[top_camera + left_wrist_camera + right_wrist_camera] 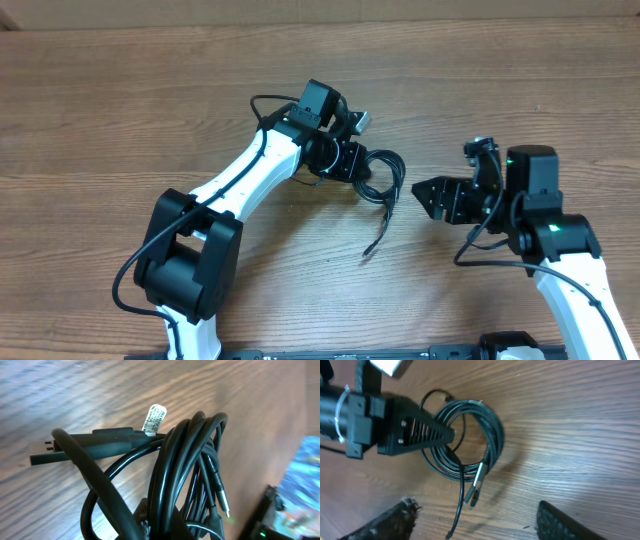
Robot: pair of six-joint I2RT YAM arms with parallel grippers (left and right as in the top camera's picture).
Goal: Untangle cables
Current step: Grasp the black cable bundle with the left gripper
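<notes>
Three camera views sharing one coil of black cables (385,178) above a wooden table (150,100).
The overhead camera looks straight down from far above both arms. The left wrist camera sits very close, the coil filling its frame just ahead of the left gripper (451,435). The right wrist camera looks down from farther back, the coil ahead of the right gripper (422,196).

left tool (368,171) pinched, right tool (424,198) wide

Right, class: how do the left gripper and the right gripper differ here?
The left gripper is shut on the cables; the right gripper is open and holds nothing. The left gripper sits at the cables, the right gripper apart from them. Both are black, over the wooden table.
</notes>
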